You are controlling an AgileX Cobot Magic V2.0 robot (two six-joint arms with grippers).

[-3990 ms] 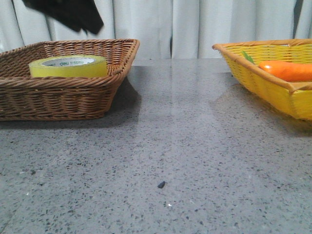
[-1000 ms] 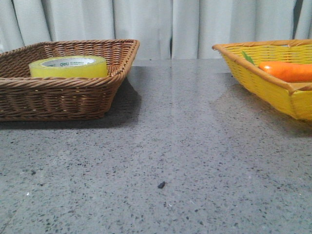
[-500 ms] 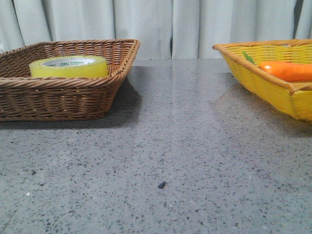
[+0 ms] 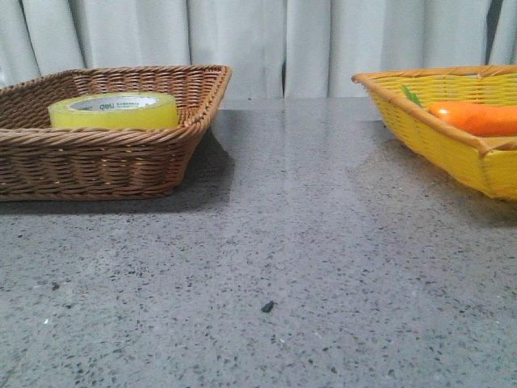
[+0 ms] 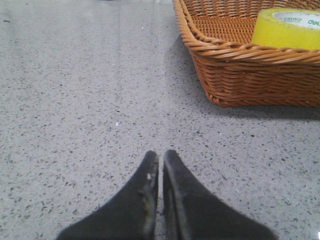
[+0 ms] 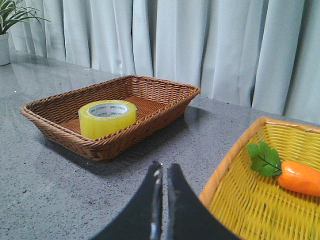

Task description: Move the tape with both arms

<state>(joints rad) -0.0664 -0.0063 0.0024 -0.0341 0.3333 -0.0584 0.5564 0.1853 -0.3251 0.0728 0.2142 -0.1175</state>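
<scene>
Tape (image 4: 113,111) flat in brown basket (image 4: 97,166), well apart from both grippers; left gripper (image 5: 160,161) and right gripper (image 6: 162,172) fingers pressed together, holding nothing

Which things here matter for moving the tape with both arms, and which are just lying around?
For the job:
- tape, lying flat in the brown wicker basket
- left gripper, fingers together, empty
- right gripper, fingers together, empty

Just lying about:
- toy carrot in the yellow basket
- potted plant
- small dark speck on the table
</scene>
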